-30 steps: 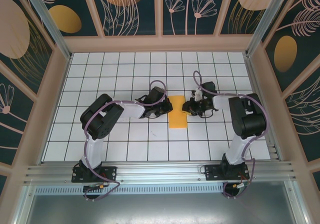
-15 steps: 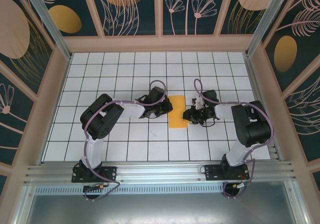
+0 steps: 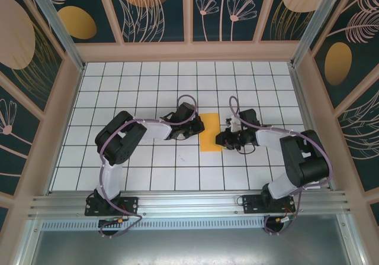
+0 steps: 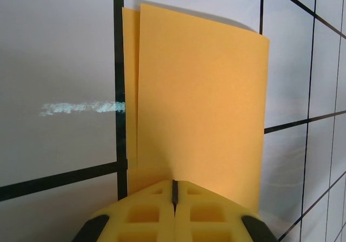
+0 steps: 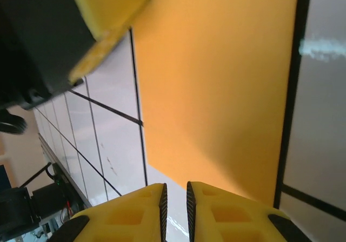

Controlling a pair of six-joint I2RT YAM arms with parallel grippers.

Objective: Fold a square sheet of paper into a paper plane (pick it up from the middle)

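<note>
One fold done, more left: halved paper on table, left fingers shut atop it, right fingers slightly apart

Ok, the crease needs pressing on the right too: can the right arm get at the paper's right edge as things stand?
Probably yes. The right gripper sits at the right edge of the folded paper with nothing between them; the left gripper rests on the opposite side, out of its way.

Legend: I see plain orange-yellow paper on a white table gridded in black; black-and-white arms; dark teal floral walls at twelve o'clock.
</note>
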